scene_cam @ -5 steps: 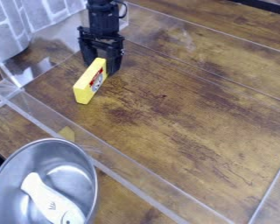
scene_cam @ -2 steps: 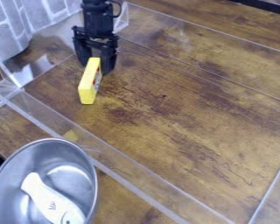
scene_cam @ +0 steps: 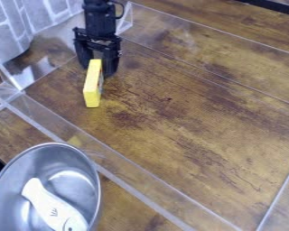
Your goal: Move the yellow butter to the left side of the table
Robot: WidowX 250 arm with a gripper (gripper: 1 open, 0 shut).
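Yellow butter [scene_cam: 93, 88] stands at the bench's [scene_cam: 183, 104] left, against the black fingers [scene_cam: 97, 48]; we cannot tell whether they grip it. If the hold is only partial, retreating could topple it.

Black robot arm [scene_cam: 100, 11] coming in at twelve o'clock, top edge of view, just left of centre line. Dark all over, near-black, matte look. Upper part narrow, upright, blocky; small rounded bulge toward one o'clock side, thin dark loop there, cable or bracket, can't tell. Lower down, body widens: chunky black gripper [scene_cam: 97, 61], jagged outline, knobbly side pieces at nine and three o'clock. Screws, markings too small to make out.
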